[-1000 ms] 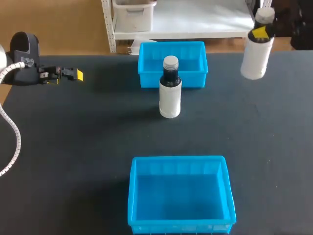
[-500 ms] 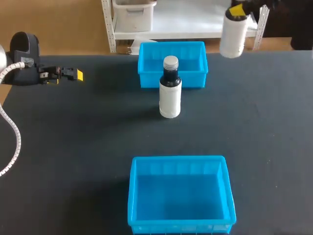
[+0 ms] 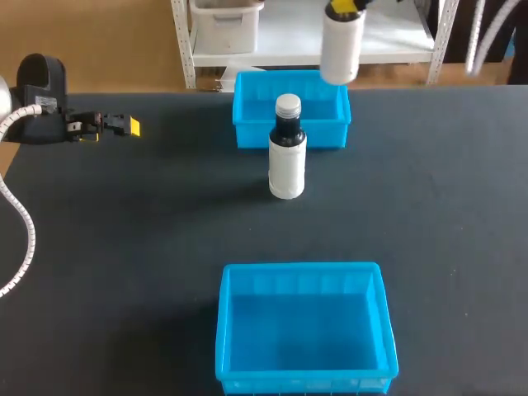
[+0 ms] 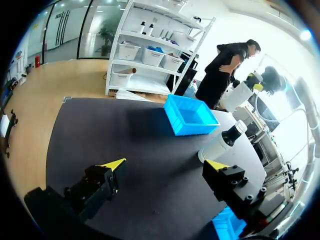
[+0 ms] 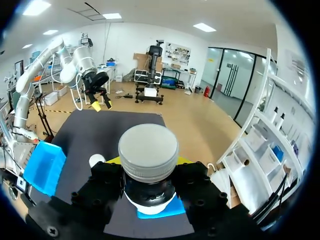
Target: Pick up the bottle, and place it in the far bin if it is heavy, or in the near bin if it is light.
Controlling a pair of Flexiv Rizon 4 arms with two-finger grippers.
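The near bin (image 3: 385, 330), blue and open-topped, sits at the middle of the worktop's (image 3: 124, 264) near edge. Only its blue floor and walls show inside. A corner of it also shows beside the left pincer's own finger in the left wrist view.

Towards the middle of the worktop a standing bottle (image 3: 287, 165) is upright, with a white body, dark neck and pale cap. It is just in front of the far bin (image 3: 247, 115) and well apart from the near bin. In the left wrist view this standing bottle (image 4: 219, 145) is ahead of the pincer, nearer than the far bin (image 4: 192, 116).

The left pincer (image 3: 115, 125) hovers by the worktop's left edge, near the far left corner, on the left arm (image 3: 37, 99). Its fingers are spread wide with nothing between them, and it is well apart from both bins.

The far bin, also blue, sits at the middle of the far edge.

The held bottle (image 3: 341, 51) hangs in the air, raised above the far bin's far right corner as the head view shows it. The right pincer (image 3: 342, 8) grips it at the neck. In the right wrist view the cap (image 5: 148, 151) sits between the two black fingers (image 5: 200, 192), which press on the neck from both sides.
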